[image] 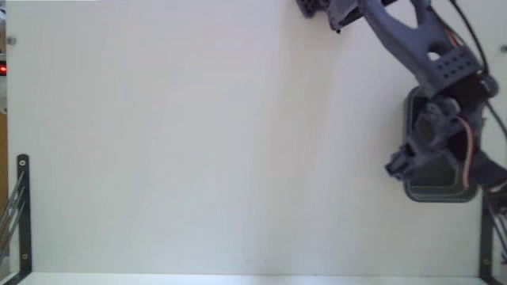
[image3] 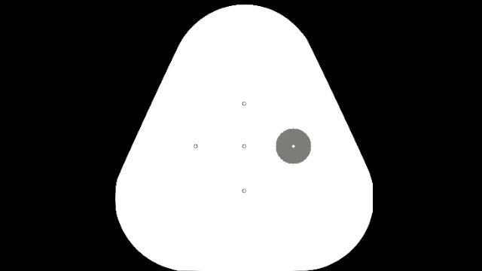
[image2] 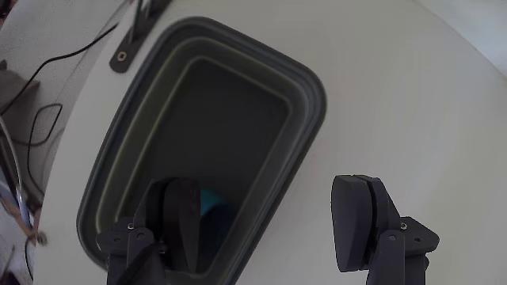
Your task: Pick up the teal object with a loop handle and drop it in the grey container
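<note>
Gripper (image2: pixel 265 229) over grey bin (image2: pixel 309 87), jaws spread wide, empty. Teal cup (image2: pixel 212 203) sits inside bin, partly hidden behind left finger. Drop looks done; lift straight up, avoid clipping rim.

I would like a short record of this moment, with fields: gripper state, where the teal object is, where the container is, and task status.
gripper state: gripper open, jaws wide apart, holding nothing, above the grey container
teal object: a small teal patch shows inside the container, partly hidden behind one finger; its handle is not visible
container: at the right edge of the table in the fixed view, mostly covered by the arm
task status: object appears already dropped in
</note>
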Available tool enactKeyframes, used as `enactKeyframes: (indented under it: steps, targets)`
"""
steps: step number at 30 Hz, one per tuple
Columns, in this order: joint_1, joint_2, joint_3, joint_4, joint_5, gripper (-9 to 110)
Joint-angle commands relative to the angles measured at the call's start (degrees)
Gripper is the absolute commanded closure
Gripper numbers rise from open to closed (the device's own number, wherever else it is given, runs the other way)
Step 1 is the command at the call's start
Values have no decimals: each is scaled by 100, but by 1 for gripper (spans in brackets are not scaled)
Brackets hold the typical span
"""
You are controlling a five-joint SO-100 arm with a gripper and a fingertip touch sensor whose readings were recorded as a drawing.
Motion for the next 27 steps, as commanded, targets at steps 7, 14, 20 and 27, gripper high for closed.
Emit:
enactKeyframes:
  steps: [7,14,20,27]
  targets:
    - [503,1147,612,102,9,-9]
    - [949,1732,1192,105,9,-9]
    - [1328,2228,1685,108,9,-9]
    - [1741,2769,2222,111,9,-9]
